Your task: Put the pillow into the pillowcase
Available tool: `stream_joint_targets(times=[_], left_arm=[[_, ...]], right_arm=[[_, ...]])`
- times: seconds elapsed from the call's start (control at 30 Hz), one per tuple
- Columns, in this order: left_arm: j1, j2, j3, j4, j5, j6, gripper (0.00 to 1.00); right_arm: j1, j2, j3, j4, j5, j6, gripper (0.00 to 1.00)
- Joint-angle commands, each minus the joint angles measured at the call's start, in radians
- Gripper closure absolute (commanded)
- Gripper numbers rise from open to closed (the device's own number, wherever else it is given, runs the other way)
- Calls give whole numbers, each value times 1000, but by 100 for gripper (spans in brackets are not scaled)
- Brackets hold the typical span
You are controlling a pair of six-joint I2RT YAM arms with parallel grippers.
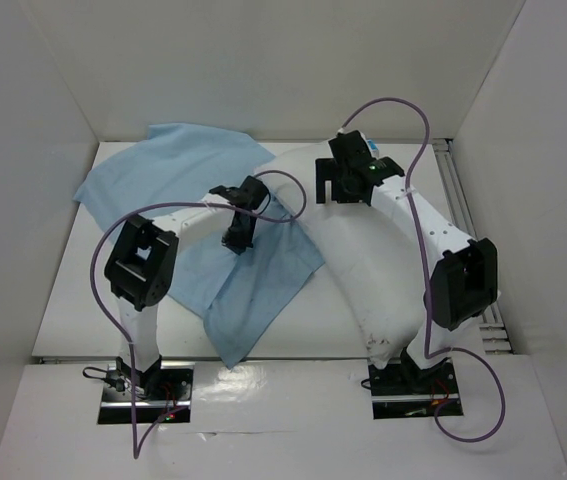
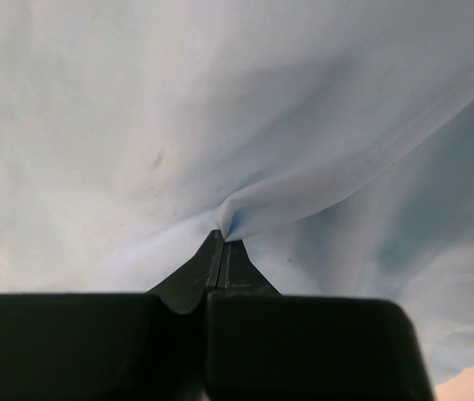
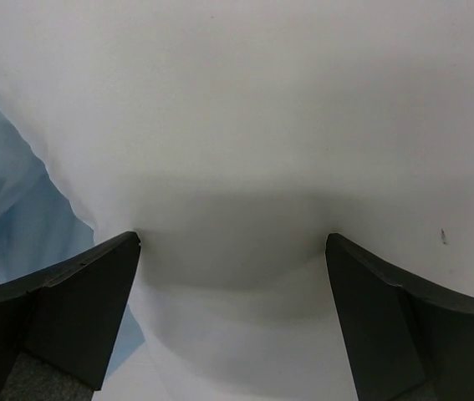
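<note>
Not much else going on here: a plain white surface [image 1: 313, 325] boxed in by white walls [image 1: 263, 70] on the left, far and right. A metal rail [image 1: 461, 200] runs along the surface's right edge.

The white table [image 1: 73, 310] carries two things. A light blue pillowcase [image 1: 163, 175] lies spread flat from the far left corner towards the near middle. A plump white pillow [image 1: 363, 270] lies on the right, curving from the far middle to the near right edge. The two touch at the middle.
</note>
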Motion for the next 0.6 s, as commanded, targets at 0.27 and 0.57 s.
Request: stream_joint_targets(times=[0.27, 0.57], left_arm=[[90, -139, 99, -74, 198, 3, 100], [141, -192, 112, -87, 290, 3, 100]], right_arm=[[28, 125, 153, 26, -33, -1, 0], [-28, 127, 106, 155, -109, 22, 100]])
